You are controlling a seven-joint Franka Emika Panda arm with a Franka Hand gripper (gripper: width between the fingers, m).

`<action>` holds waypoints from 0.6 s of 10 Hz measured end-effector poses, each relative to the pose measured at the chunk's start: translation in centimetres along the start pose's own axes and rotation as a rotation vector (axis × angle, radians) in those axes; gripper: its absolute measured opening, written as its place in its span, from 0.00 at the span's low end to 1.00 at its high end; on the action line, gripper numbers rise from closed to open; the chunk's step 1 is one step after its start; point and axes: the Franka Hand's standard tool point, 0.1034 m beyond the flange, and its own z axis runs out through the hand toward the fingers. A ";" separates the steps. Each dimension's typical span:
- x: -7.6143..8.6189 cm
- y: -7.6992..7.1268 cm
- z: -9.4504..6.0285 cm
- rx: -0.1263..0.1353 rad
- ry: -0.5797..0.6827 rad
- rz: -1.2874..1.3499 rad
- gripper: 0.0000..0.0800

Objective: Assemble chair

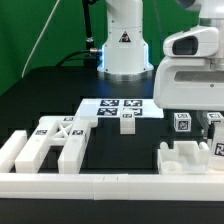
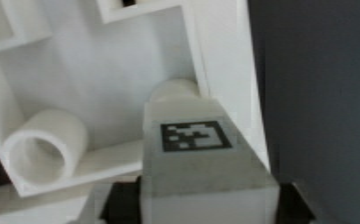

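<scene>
Closest to the wrist camera, a tagged block (image 2: pixel 195 140) of the chair is pinched at its sides by the claw (image 2: pixel 196 198). Beyond it, a slab (image 2: pixel 88 90) carrying a round peg (image 2: pixel 44 150) is seen.

The chair is found only as loose parts on the bench (image 1: pixel 40 105). Whether any are joined cannot be told, so the work is judged early, with nearly every step left.

- **Exterior view's left of the marker board (image 1: pixel 120 106):** long bars (image 1: pixel 50 142) are laid out.
- **Just in front of the board:** a small block (image 1: pixel 127 122) is set.
- **Exterior view's right of the board:** a cluster (image 1: pixel 185 152) is gathered under the claw.

A rail (image 1: pixel 100 185) bounds the bench on the camera's side of the board. Open room is offered between board and rail. To the right of the board the parts are packed close, so clearance there is judged tight.
</scene>
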 end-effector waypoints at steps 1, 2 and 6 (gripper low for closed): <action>0.1 0.1 0.1 0.003 0.002 0.141 0.37; 0.1 0.2 0.1 0.009 -0.003 0.306 0.37; 0.0 0.0 0.0 0.059 -0.069 0.847 0.37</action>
